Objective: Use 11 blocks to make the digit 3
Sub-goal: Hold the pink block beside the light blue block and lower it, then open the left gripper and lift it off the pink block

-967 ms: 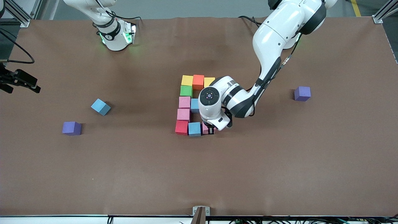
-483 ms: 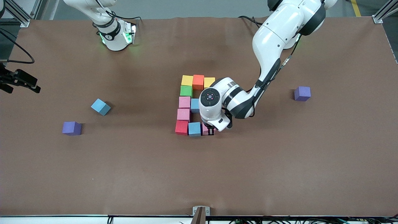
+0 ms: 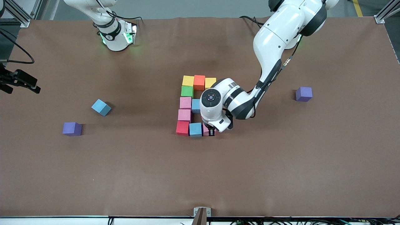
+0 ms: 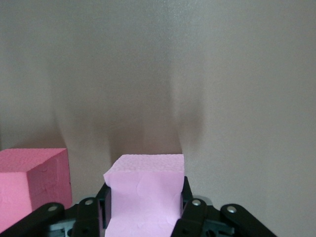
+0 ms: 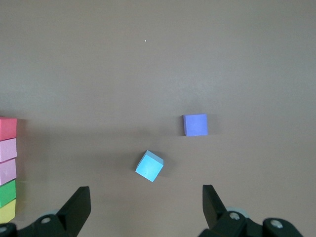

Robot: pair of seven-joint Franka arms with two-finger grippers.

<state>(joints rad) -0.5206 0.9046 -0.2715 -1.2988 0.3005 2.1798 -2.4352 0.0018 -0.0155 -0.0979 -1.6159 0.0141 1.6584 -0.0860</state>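
Observation:
Coloured blocks form a partial figure mid-table: yellow (image 3: 188, 80), orange (image 3: 199, 82) and yellow (image 3: 210, 82) in the row farthest from the front camera, then green (image 3: 187, 91), pink (image 3: 185, 102), light blue (image 3: 196, 105), pink (image 3: 184, 115), red (image 3: 182, 127) and light blue (image 3: 195, 129). My left gripper (image 3: 210, 131) is shut on a pink block (image 4: 143, 197), low at the table beside that last light blue block. Another pink block (image 4: 29, 182) shows beside it. A loose light blue block (image 3: 101, 107) lies toward the right arm's end. My right gripper (image 5: 144, 197) is open and empty, waiting high near its base.
Two purple cubes lie apart from the figure, one (image 3: 72, 128) near the loose light blue block, one (image 3: 303, 93) toward the left arm's end. The left arm's wrist (image 3: 218, 103) hides part of the figure. My right gripper (image 3: 18, 80) juts in at the table's edge.
The left gripper with the pink block has edged very slightly downward. The right arm has not moved.

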